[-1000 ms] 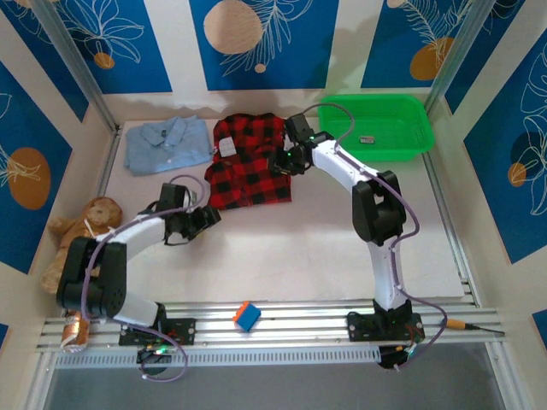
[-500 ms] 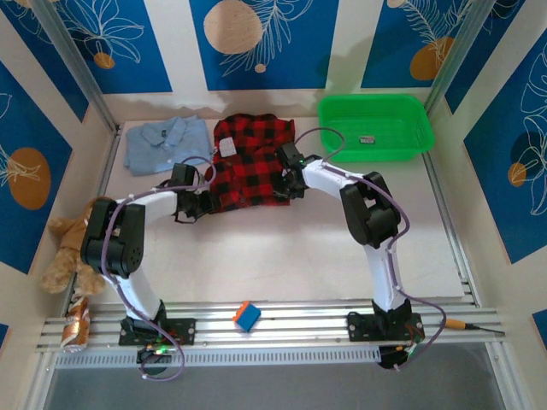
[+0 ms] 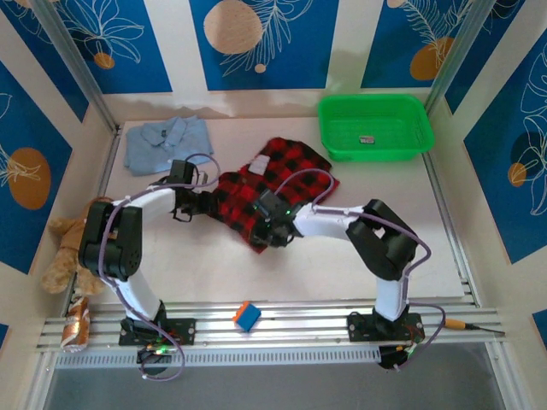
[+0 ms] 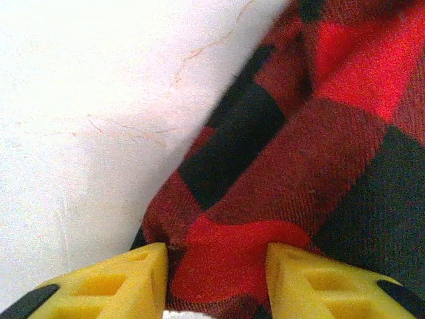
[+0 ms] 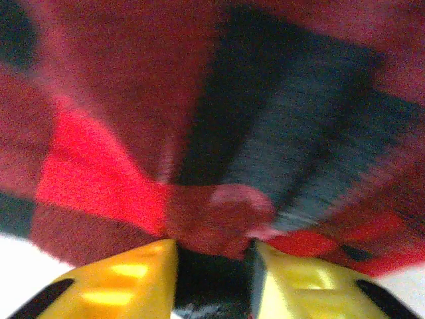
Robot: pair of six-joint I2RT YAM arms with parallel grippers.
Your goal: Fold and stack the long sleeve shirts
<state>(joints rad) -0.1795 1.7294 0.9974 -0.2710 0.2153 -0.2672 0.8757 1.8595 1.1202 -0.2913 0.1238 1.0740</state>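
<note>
Judging progress from the layout: well along, with the blue shirt folded neatly but nothing stacked. Finds the large red-and-black checked flannel shirt [image 3: 286, 175] lying crumpled and slantwise in the middle of the white table [image 3: 342, 265], one end toward the green plastic basket [image 3: 326, 128] at far right, the other reaching near centre. Finds the light blue collared button shirt [image 3: 167, 143] at far left, well apart from the flannel, folded into a neat, compact rectangle, with no arm on it. Shows the left gripper [image 4: 216, 259] clamped on the flannel's left edge, a rolled hem filling the gap between its yellow wedge-shaped fingers [image 4: 119, 286]; shows the right gripper [image 5: 214, 256] likewise pinched on a bunched fold at the flannel's near corner, though blurred. Leaves, by this reckoning, only the rest: finishing the flannel, then setting one upon the other. Reads as thick, soft, brushed twill in the close views, weave lines plain on the red squares, heavy enough to hold ridges and drape in broad folds; looks thinner and smoother for the blue cloth, likely to crease sharper. Looks matt and pale for the table surface, with faint hairline marks.
</note>
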